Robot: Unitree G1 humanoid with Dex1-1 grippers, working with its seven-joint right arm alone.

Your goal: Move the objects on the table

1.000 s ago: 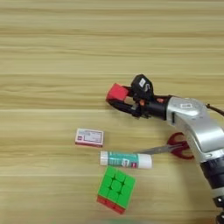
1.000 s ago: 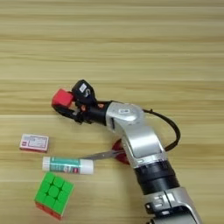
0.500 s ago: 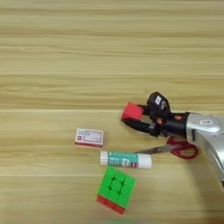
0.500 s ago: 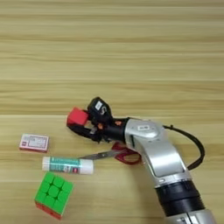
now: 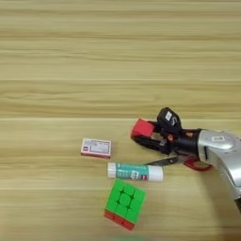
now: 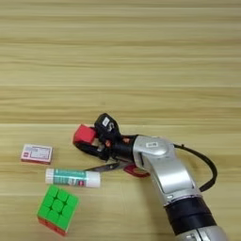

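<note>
Black pincer point(image 5: 147, 136) clamped on small red cube point(image 5: 141, 128), above scissors point(image 5: 181, 161).

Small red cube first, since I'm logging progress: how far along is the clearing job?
Nothing looks finished. In hand: the end effector grips the small red cube. Left on the table: the red-and-white box, glue stick, puzzle cube and the scissors, partly under the arm.

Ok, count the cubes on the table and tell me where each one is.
2. The small red cube sits between the gripper's fingers, above the glue stick. The puzzle cube lies below the glue stick, nearest the front edge.
</note>
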